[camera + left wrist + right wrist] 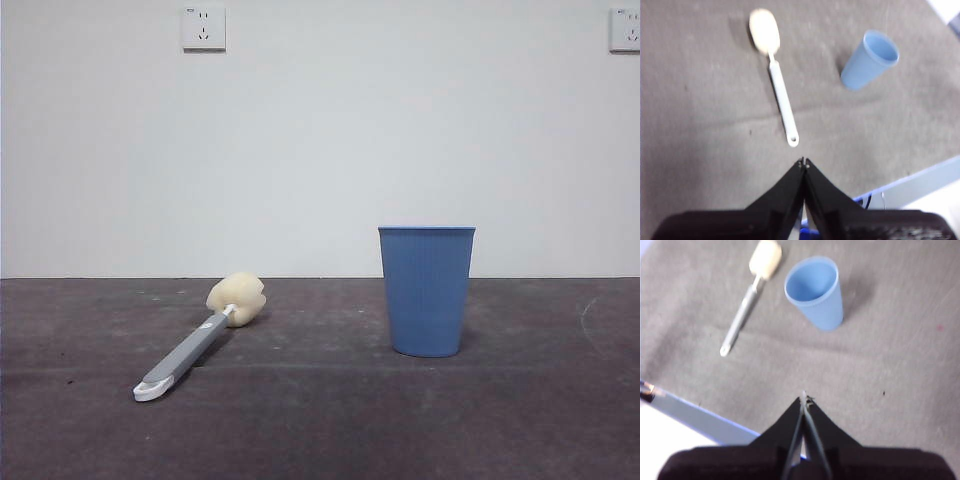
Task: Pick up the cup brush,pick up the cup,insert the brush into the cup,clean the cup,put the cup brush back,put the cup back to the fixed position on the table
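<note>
Front view: neither arm is visible, and both wrist views are blurred. The cup brush (195,343) lies flat on the table (320,430), sponge head toward the wall, white tip toward the camera. The cup (426,290) stands upright, well apart. Left gripper (804,162) and right gripper (804,399) hover, jaws pressed together, empty.

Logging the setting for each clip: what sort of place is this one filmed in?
Probably a lab or test bench rather than a kitchen: a bare, scuffed dark grey table, a plain white wall with two power sockets, and only a cup brush and blue cup laid out.
</note>
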`<move>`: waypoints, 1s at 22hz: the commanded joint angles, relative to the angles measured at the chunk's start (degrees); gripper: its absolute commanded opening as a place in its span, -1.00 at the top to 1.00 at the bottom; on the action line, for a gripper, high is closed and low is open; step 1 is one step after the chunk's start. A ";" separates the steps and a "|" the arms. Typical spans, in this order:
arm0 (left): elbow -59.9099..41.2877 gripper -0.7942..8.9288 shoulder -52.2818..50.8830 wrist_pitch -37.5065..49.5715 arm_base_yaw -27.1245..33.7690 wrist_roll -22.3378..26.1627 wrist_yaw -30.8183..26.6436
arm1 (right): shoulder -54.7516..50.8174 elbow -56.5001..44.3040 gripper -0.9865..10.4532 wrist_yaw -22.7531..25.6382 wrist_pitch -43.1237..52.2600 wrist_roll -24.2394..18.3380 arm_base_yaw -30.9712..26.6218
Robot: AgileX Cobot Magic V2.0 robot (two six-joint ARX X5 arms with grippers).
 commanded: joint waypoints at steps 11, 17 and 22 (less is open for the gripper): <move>0.15 -0.33 0.00 0.50 -1.36 1.57 2.89 | 0.28 0.09 -0.24 -0.11 0.22 -0.42 0.20; 0.17 -0.33 3.80 4.44 -2.75 0.50 3.02 | 0.28 0.09 -0.23 -0.37 0.28 -0.42 0.20; 0.17 -0.33 11.82 11.96 -7.69 -0.28 2.60 | 0.31 0.09 -0.23 -1.53 0.66 -0.42 0.20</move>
